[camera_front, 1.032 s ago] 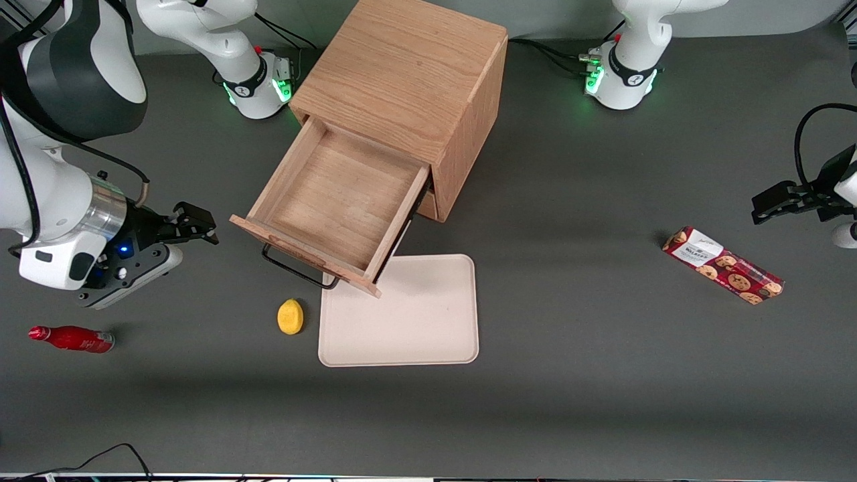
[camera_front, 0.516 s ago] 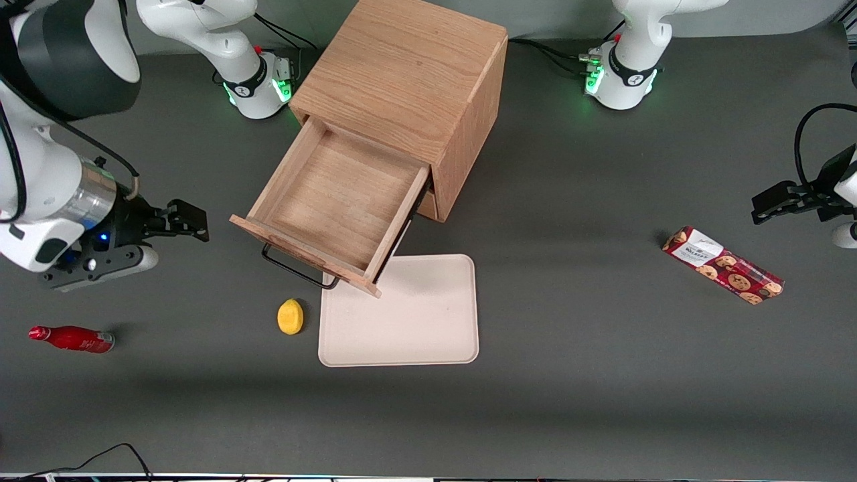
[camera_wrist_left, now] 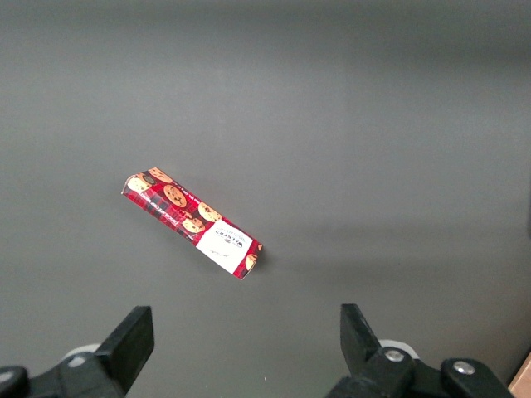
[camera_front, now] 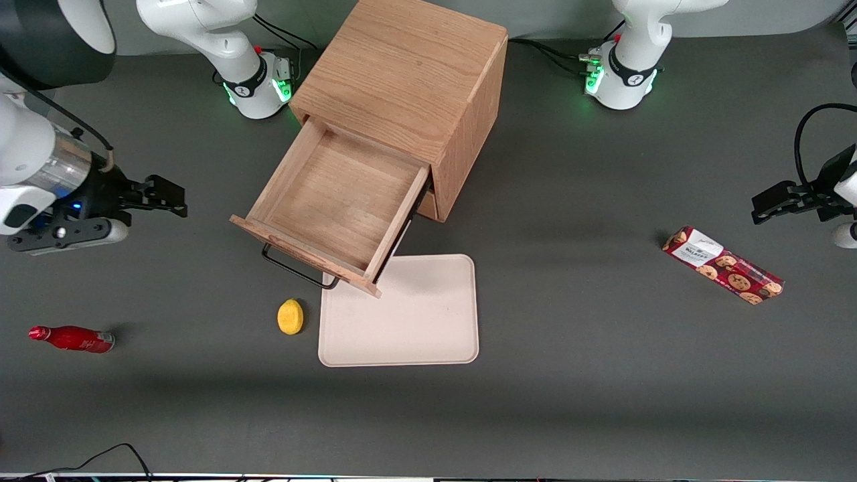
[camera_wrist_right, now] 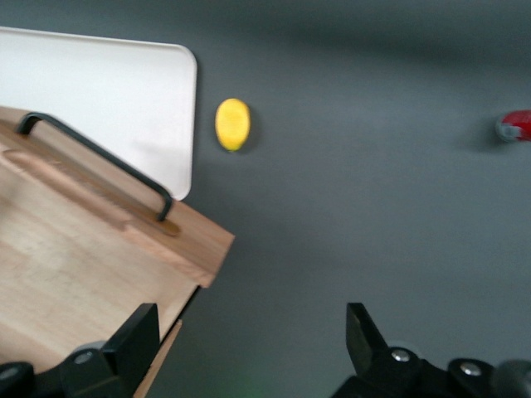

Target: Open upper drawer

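Upper drawer (camera_front: 338, 201) overhangs tray (camera_front: 415, 321); gripper (camera_front: 167, 196) apart, open.

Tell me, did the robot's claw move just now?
Yes. The open gripper has drawn away from the upper drawer, toward the working arm's end of the table and farther from the front camera. It holds nothing.

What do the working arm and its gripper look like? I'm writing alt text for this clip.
The right arm has glossy white shells with a black joint cover, a bare silver metal wrist ring and a thin black cable looping past it. Its gripper is matte black with two black fingers, and a small blue light glows beside the wrist.
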Controlling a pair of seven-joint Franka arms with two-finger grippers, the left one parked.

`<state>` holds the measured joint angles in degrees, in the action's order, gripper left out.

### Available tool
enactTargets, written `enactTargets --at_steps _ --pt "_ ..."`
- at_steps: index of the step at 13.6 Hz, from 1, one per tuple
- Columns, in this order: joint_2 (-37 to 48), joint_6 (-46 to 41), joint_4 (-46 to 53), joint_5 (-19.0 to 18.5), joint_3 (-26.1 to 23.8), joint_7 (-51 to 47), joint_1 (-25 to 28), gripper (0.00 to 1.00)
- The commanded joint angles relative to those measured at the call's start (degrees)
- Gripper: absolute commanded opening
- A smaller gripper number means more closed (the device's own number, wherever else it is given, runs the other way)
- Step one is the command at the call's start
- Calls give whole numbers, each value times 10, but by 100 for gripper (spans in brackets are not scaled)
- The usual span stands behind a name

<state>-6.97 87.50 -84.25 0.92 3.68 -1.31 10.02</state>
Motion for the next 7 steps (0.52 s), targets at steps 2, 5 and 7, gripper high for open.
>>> enactTargets --at_steps 2,5,7 --pt "14 12 -21 -19 -21 -17 -31 100" --pt "3 12 -7 -19 -19 -16 -38 100" --pt "-3 12 7 -19 -18 -16 -38 100"
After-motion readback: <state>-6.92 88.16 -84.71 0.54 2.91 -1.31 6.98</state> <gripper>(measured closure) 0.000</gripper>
